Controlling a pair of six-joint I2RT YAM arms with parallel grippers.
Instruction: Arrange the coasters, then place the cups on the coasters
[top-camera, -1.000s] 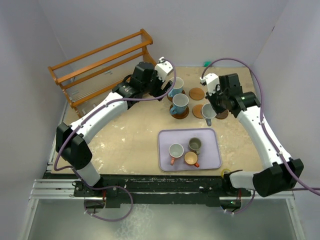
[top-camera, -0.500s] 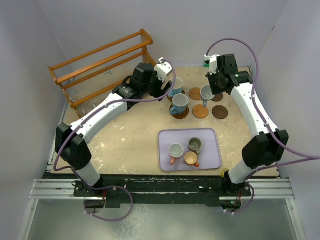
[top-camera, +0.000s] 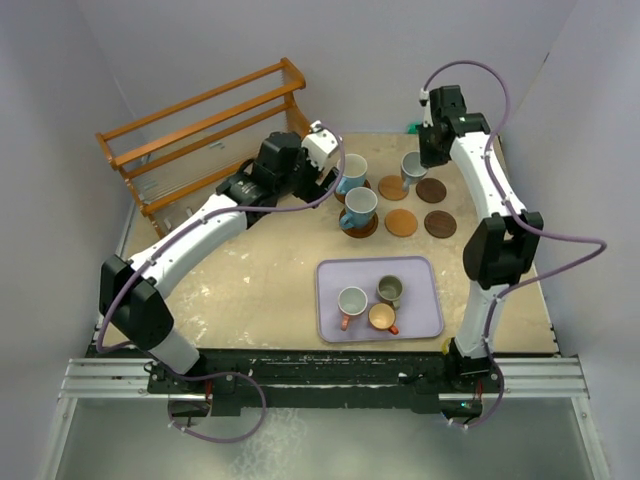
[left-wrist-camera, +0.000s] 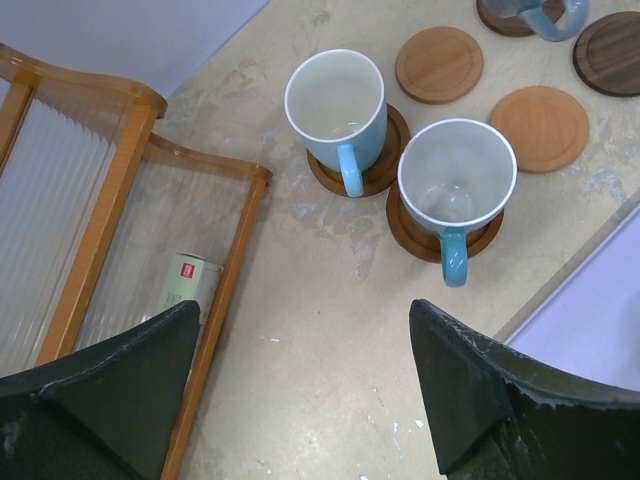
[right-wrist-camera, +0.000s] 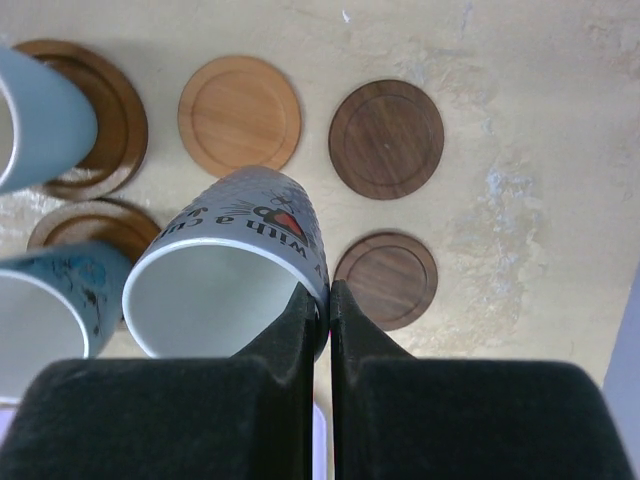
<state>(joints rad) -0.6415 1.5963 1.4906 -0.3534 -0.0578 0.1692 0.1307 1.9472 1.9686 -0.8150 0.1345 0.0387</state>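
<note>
Overhead: saw white-and-blue mug pinched in right jaws over far bare coasters, contact with desk unclear; counted two mugs on coasters, three small cups in lavender tray. Left wrist: found left jaws wide, holding nothing, short of both seated mugs. Right wrist: confirmed jaws shut on mug wall at rim.

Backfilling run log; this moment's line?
right pincer shut on printed mug | left pincer open | two mugs on coasters | three mugs on tray
</note>
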